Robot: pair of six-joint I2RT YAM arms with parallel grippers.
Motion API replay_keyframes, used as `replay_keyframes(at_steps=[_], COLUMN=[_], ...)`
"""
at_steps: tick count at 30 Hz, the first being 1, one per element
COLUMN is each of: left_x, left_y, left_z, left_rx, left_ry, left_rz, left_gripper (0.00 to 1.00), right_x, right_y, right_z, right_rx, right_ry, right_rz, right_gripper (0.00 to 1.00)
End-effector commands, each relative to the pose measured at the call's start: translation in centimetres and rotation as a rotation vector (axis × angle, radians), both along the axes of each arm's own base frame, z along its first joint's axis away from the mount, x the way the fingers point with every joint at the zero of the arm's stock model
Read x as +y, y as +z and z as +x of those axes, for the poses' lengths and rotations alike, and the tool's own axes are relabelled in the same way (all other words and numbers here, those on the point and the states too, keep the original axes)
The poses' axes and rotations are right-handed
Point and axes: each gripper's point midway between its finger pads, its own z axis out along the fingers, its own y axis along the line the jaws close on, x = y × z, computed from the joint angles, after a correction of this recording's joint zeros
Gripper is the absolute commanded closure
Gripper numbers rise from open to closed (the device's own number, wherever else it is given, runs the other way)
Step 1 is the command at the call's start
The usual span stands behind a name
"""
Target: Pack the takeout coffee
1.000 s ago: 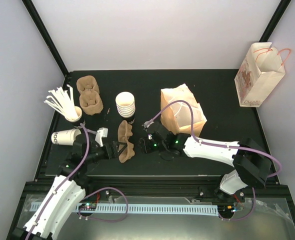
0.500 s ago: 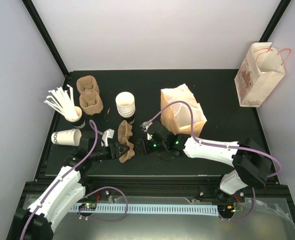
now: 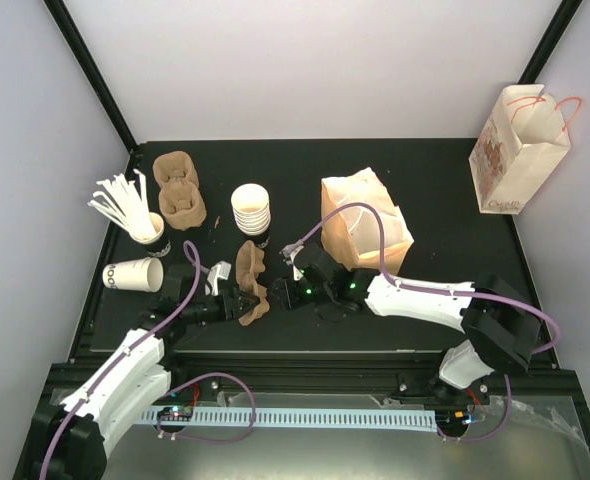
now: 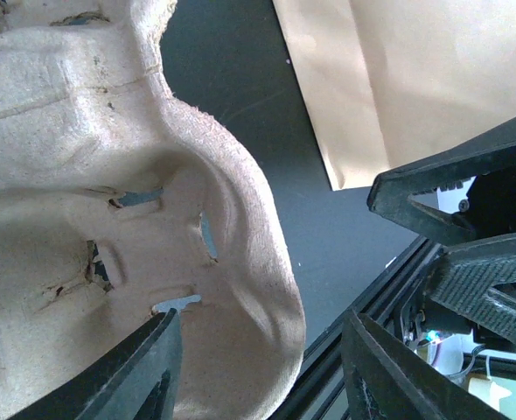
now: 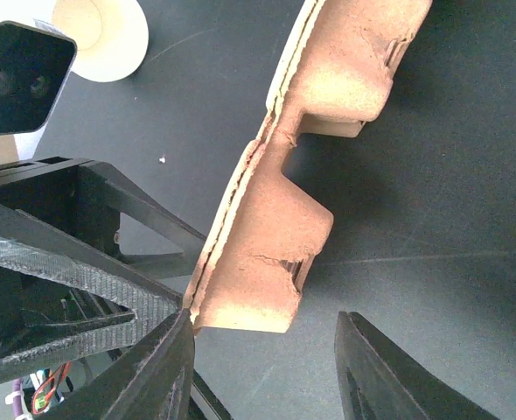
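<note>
Cups (image 3: 251,210): stacked at back-centre of table (image 3: 435,180), well apart from both arms; spare cup (image 3: 135,274) lies on its side at left.
Step (judged): both arms taking hold of pulp carrier (image 3: 250,283), no cup in it yet.
L gripper (image 4: 260,322): jaws part-open astride carrier rim, gap on one side, not clamped.
R gripper (image 5: 262,317): jaws part-open beside carrier's other side, not pinching.
Do well: grip thick rim, not the slit flaps; close gently, as pulp prob. tears; keep it level.

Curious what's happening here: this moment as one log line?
left gripper: open around pulp cup carrier | right gripper: at carrier's other side, grip unclear | paper cup stack: untouched
</note>
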Motion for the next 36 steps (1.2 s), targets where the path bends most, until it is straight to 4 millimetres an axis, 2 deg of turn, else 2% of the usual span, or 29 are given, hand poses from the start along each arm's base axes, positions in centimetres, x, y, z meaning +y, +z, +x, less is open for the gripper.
replay_keyframes(at_steps=[1, 15, 21, 36], left_x=[-0.4, -0.6, -0.7, -1.1], left_y=[0.9, 0.4, 1.0, 1.8], left_z=[0.3, 0.3, 0.4, 0.3], left_rx=[-0.03, -0.004, -0.016, -0.017], left_ry=[-0.018, -0.025, -0.028, -0.037], left_rz=[-0.03, -0.032, -0.05, -0.082], left_gripper=[0.48, 0.61, 0.7, 0.83], right_x=[0.4, 0.5, 0.5, 0.9], right_y=[-0.1, -0.2, -0.3, -0.7], right_z=[0.0, -0.1, -0.1, -0.6], right_rx=[-0.006, -0.003, 0.0, 0.018], right_ry=[0.015, 0.023, 0.03, 0.052], right_rz=[0.012, 0.012, 0.011, 0.026], right_gripper=[0.53, 0.53, 0.53, 0.53])
